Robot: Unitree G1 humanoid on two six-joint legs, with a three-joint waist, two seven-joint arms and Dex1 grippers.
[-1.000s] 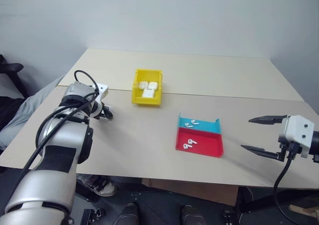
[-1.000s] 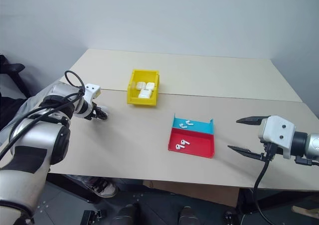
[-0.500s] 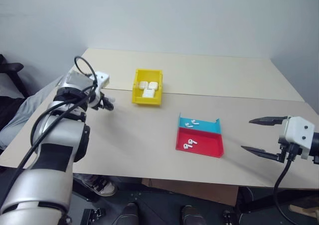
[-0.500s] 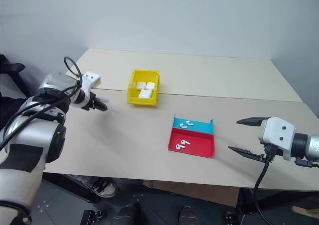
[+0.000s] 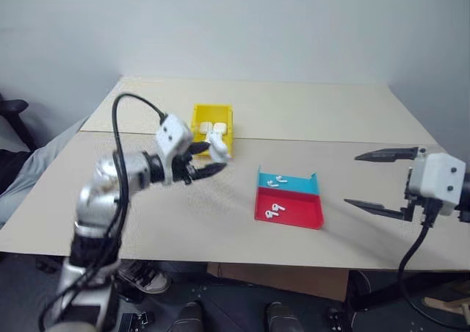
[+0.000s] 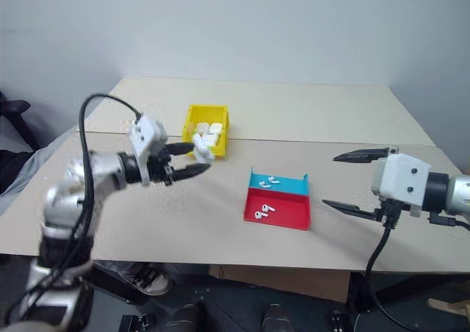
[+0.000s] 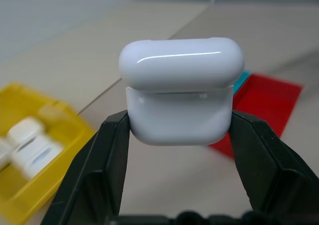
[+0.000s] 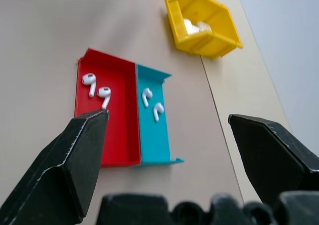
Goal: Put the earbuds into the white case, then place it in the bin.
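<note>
The left tool (image 5: 209, 158) was clamped on a white case (image 7: 180, 90), its two black fingers (image 7: 107, 155) pressing the case's lower half from either side while the lid sat closed or very nearly so; a thin seam showed under the lid, and whether it was fully shut was hard to tell. The tool held the case in the air above the tabletop (image 5: 220, 207), just in front of the yellow bin (image 5: 211, 128) and to the left of the tray (image 5: 288, 201). The bin stood on the tabletop beyond the tray and to its left, with several more white cases (image 6: 208, 132) lying inside it. The tray was a shallow one, with a red compartment nearer the robot and a teal compartment on the far side. Two earbuds (image 8: 97, 93) lay in the red compartment close together, and two more earbuds (image 8: 152, 102) lay in the teal compartment. The right tool (image 6: 351, 181) hung in the air to the right of the tray, well apart from it, with its fingers spread wide and nothing between them. From its wrist camera the tray appeared between the two fingertips, with the bin farther off.
</note>
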